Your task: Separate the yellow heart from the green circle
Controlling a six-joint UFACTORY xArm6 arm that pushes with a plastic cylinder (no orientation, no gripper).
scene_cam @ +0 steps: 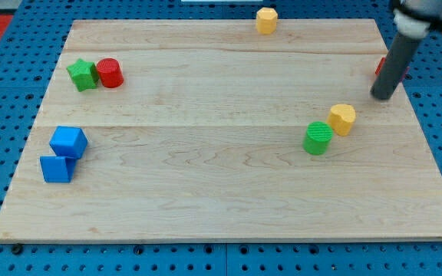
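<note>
The yellow heart lies at the right of the wooden board, touching the green circle, which sits just below and left of it. My tip stands a little above and to the right of the yellow heart, with a small gap between them. The rod rises from the tip to the view's top right corner.
A yellow hexagon sits at the board's top edge. A red block is partly hidden behind the rod at the right edge. A green star and red circle lie top left. Two blue blocks lie at the left.
</note>
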